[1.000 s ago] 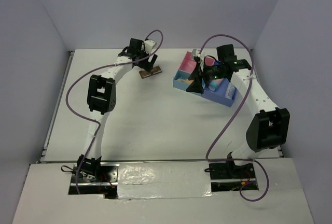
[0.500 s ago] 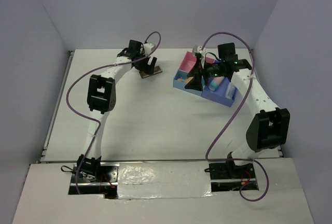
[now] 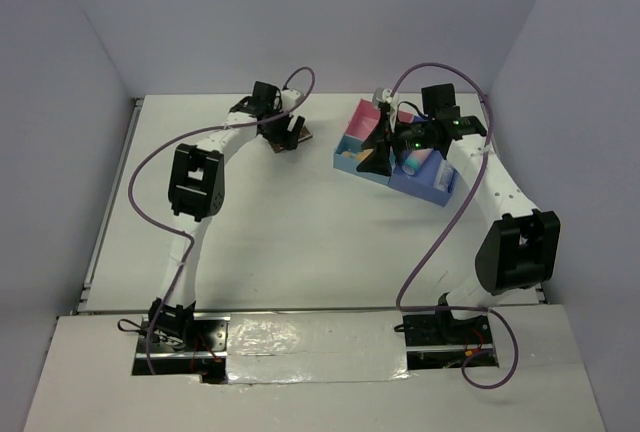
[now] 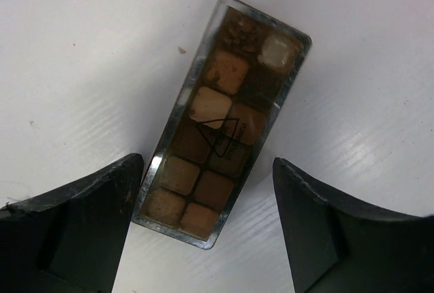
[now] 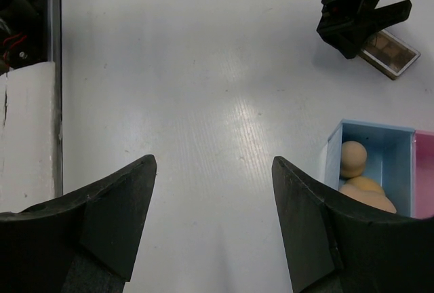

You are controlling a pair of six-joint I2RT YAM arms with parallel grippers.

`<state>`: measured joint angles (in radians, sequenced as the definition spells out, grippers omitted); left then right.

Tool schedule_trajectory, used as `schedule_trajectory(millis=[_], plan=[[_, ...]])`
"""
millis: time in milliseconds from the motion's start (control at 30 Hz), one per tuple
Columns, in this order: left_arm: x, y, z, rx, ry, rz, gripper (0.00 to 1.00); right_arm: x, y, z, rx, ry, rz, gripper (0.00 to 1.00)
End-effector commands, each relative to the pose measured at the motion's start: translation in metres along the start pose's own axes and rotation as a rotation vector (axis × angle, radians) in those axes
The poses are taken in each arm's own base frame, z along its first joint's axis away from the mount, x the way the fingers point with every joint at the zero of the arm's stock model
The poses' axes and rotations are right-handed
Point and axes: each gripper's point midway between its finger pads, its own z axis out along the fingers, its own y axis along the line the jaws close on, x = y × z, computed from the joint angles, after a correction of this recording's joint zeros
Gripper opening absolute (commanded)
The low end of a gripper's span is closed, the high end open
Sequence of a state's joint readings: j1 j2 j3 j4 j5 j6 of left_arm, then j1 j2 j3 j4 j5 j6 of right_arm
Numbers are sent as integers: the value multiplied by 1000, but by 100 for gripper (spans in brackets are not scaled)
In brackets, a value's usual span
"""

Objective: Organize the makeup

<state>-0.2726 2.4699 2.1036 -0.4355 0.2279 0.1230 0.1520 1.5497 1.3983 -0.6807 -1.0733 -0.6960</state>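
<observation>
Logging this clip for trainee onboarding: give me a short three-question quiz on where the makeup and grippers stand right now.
1. True or false: the left gripper is shut on the brown palette.
2. Which compartment of the tray holds the peach sponges? A pink, B blue.
3. Fill in: the right gripper holds ____.
Key: 1 false, it is open around the palette; 2 B; 3 nothing.

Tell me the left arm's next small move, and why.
Probably close the left gripper on the brown palette. The palette lies flat on the table with its near end between the open jaws, one finger close against its edge, and it is not yet gripped.
</observation>
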Motion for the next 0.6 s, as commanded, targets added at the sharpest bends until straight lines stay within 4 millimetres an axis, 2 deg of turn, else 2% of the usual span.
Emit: schedule_trajectory(millis=[0, 100, 133, 200, 233, 267, 300, 467, 500, 533, 567], plan=[[40, -18, -4, -48, 158, -20, 89, -14, 8, -6, -3, -42, -39, 76], [41, -19, -6, -127, 170, 17, 82, -12, 10, -7, 2, -39, -35, 77], [40, -23, -7, -139, 167, 26, 76, -12, 11, -8, 4, -39, -38, 77], [43, -19, -12, -193, 166, 8, 65, -10, 13, -8, 7, -35, -33, 76], [39, -18, -12, -208, 145, 3, 54, -10, 14, -9, 8, -35, -33, 76], [43, -15, -14, -231, 148, -6, 50, -10, 14, -9, 12, -34, -32, 76], [36, -15, -19, -242, 125, -18, 44, -9, 15, -9, 15, -33, -25, 76], [26, -14, -31, -266, 69, -40, 24, -8, 11, -11, 69, -35, 36, 74], [17, -15, -40, -264, 42, -42, 19, -6, 7, -10, 95, -34, 77, 73], [20, -17, -42, -256, 42, -41, 8, -5, 4, -10, 114, -33, 103, 71], [6, -20, -53, -251, -13, -78, 3, -4, 2, -10, 129, -32, 138, 71]])
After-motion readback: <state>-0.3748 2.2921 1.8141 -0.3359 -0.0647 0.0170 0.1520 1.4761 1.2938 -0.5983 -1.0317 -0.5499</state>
